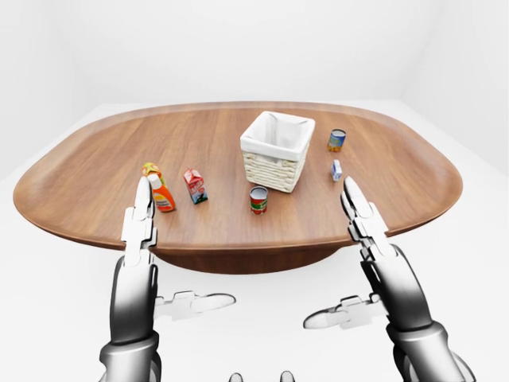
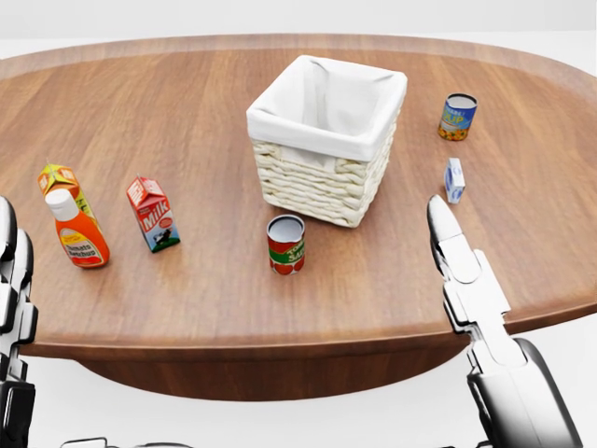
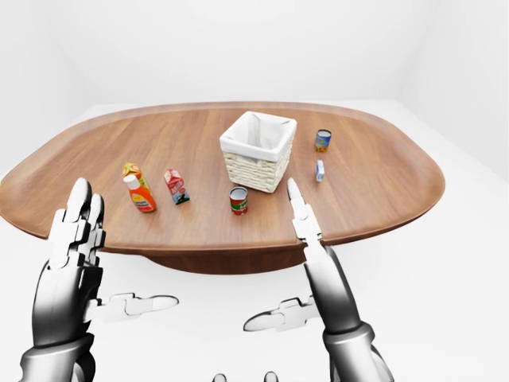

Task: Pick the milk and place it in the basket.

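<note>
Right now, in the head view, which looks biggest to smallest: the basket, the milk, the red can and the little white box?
1. Basket, by far.
2. Milk.
3. Red can, somewhat smaller than the milk, though it sits nearer the camera.
4. White box, smallest.

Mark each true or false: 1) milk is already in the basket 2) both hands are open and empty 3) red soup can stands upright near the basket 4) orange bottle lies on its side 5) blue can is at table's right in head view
1) False. The milk stands on the table, left of the basket.
2) True. The left hand and right hand are both open and hold nothing.
3) True. The red can stands upright just below the basket in the head view.
4) False. The orange bottle stands upright.
5) True. The blue can stands right of the basket.
</note>
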Motion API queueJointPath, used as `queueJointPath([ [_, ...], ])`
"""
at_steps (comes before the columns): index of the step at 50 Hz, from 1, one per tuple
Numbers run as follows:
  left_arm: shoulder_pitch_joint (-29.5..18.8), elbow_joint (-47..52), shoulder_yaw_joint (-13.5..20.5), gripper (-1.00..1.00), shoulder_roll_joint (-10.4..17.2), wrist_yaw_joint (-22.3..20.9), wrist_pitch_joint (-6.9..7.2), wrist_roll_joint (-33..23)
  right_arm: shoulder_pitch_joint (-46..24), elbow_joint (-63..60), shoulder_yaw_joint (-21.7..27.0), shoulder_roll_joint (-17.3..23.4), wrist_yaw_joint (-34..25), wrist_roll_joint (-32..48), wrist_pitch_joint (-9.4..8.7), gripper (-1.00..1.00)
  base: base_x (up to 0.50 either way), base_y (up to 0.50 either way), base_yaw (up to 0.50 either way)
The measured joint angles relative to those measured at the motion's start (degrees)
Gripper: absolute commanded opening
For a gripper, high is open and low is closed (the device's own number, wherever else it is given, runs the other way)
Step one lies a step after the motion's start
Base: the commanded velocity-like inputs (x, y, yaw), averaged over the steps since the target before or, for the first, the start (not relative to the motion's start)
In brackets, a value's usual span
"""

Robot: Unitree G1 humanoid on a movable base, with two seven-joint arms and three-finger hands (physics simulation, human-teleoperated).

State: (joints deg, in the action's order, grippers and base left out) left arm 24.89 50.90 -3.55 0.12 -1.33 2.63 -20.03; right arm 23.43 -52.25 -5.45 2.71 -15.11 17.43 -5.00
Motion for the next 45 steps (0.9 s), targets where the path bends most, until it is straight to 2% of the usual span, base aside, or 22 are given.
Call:
queueJointPath([
  [17,0.5,-0.5,-0.7,1.0,0.4,0.5,-1.25,-0.8,0.9,-1.1,0.0,0.0,-0.8,-1.1,0.12,1.0,0.23,0.0,0.0],
  [45,0.5,-1.9,-1.0,1.0,0.7,0.9,-2.2,-1.2,1.3,-1.3,-0.2,0.2,-1.2,-1.6,0.28,1.0,0.22,0.0,0.0],
])
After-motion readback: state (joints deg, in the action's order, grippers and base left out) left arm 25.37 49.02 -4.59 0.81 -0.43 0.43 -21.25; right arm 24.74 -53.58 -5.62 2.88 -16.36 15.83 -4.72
